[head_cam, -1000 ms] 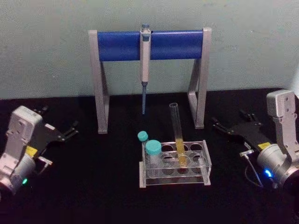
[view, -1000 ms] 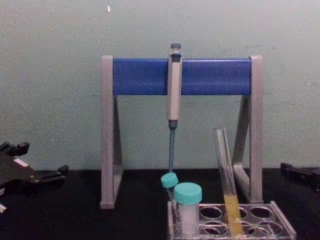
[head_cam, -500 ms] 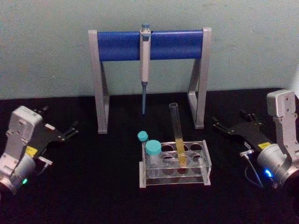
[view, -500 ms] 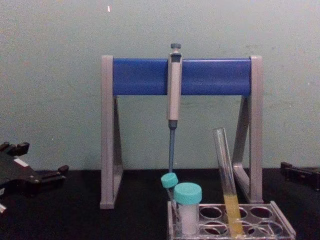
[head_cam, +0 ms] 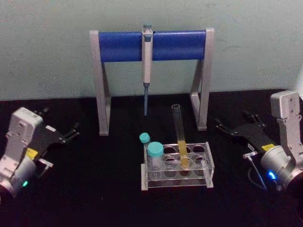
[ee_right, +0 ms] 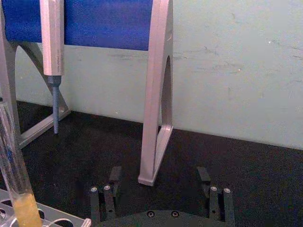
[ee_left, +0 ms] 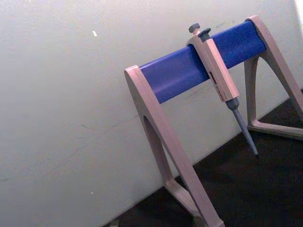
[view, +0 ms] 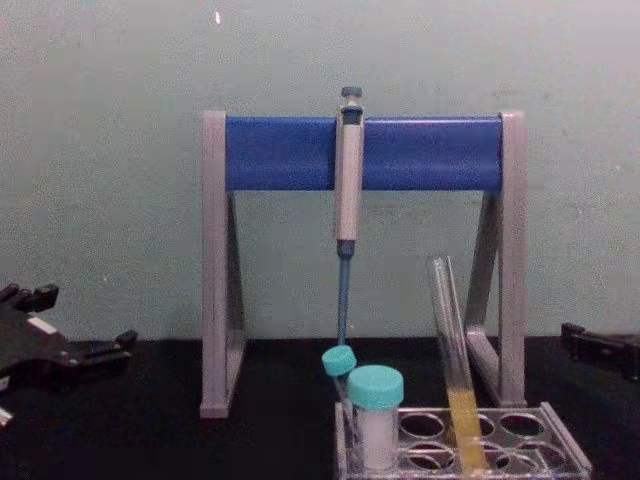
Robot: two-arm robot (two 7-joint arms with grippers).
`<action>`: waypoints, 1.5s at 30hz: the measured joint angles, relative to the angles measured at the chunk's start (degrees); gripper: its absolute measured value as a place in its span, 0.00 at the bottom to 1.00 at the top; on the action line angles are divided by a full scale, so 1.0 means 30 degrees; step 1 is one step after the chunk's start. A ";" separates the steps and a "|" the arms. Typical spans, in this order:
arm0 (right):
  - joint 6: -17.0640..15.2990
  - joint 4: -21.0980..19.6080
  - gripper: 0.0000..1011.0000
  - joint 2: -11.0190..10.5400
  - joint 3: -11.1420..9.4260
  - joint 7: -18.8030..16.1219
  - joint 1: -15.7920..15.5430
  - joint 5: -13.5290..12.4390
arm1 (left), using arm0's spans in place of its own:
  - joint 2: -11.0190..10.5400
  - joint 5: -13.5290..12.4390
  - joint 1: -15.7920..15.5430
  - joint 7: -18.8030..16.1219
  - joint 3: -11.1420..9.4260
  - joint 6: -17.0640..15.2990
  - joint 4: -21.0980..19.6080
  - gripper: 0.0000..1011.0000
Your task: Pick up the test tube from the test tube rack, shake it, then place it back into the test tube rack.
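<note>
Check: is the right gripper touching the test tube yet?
Apart. Head view: the right gripper sits open above the table off to the right, with bare black tabletop between it and the test tube in the rack.

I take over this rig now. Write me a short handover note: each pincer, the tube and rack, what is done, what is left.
Left pincer: open, parked on the table at the left, holding nothing.
Right pincer: open, parked at the right, holding nothing.
Test tube: leaning in the test tube rack, yellow liquid in its lower part.
Done: no grasp yet.
Left: pick up, shake, put back.
</note>
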State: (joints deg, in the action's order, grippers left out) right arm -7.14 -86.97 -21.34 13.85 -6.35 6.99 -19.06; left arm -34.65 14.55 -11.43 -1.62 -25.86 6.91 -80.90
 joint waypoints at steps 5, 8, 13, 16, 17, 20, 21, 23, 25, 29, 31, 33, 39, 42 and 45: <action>0.0000 0.0001 0.99 0.0000 -0.0001 0.0005 -0.0001 -0.0001 | 0.0000 0.0001 -0.0001 0.0000 0.0000 0.0000 0.0000 0.99; 0.0000 0.0000 0.99 0.0000 -0.0001 0.0006 0.0000 -0.0001 | 0.0000 0.0001 0.0000 0.0000 0.0001 0.0000 0.0000 0.99; 0.0000 0.0001 0.99 0.0000 -0.0001 0.0006 0.0001 -0.0002 | 0.0000 0.0001 -0.0001 0.0001 -0.0001 0.0000 -0.0001 0.99; -0.0001 0.0001 0.99 0.0000 -0.0001 0.0007 0.0000 -0.0001 | 0.0000 0.0001 0.0000 0.0000 0.0000 0.0000 0.0000 0.99; -0.0001 0.0001 0.99 0.0000 -0.0001 0.0006 0.0000 -0.0001 | 0.0000 0.0001 0.0001 0.0000 0.0000 0.0001 -0.0001 0.99; -0.0002 0.0001 0.99 0.0001 0.0000 0.0006 0.0001 -0.0002 | 0.0000 0.0001 0.0001 0.0000 0.0000 0.0001 -0.0001 0.99; -0.0001 0.0002 0.99 0.0000 -0.0001 0.0005 0.0001 -0.0001 | 0.0000 0.0001 0.0000 0.0000 0.0000 0.0000 -0.0001 0.99; -0.0001 0.0002 0.99 0.0000 -0.0001 0.0006 0.0001 -0.0001 | 0.0000 0.0001 0.0000 0.0001 0.0000 0.0000 0.0000 0.99; -0.0002 0.0001 0.99 0.0000 -0.0001 0.0006 0.0000 -0.0002 | 0.0000 0.0002 0.0001 0.0001 0.0000 0.0000 0.0000 0.99; -0.0001 0.0001 0.99 0.0000 -0.0002 0.0006 0.0000 -0.0002 | 0.0000 0.0001 0.0000 0.0000 0.0000 0.0000 0.0000 0.99; -0.0002 0.0002 0.99 0.0000 -0.0001 0.0005 0.0000 -0.0001 | 0.0001 0.0001 0.0000 0.0000 0.0000 0.0001 0.0000 0.99; -0.0002 0.0002 0.99 0.0000 -0.0001 0.0005 0.0000 -0.0001 | 0.0000 0.0001 0.0000 0.0000 0.0000 0.0000 0.0000 0.99; -0.0002 0.0002 0.99 0.0000 -0.0001 0.0006 0.0000 -0.0001 | 0.0000 0.0002 0.0000 0.0000 0.0001 0.0000 0.0000 0.99; -0.0002 0.0002 0.99 0.0000 -0.0001 0.0005 0.0000 -0.0001 | 0.0000 0.0001 0.0001 0.0000 0.0000 0.0000 0.0000 0.99; -0.0002 0.0002 0.99 0.0000 -0.0002 0.0005 0.0001 -0.0002 | 0.0000 0.0001 0.0000 0.0000 0.0001 -0.0001 0.0000 0.99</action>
State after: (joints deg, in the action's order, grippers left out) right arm -7.15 -86.96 -21.34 13.84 -6.34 6.99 -19.06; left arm -34.65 14.55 -11.43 -1.62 -25.86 6.90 -80.90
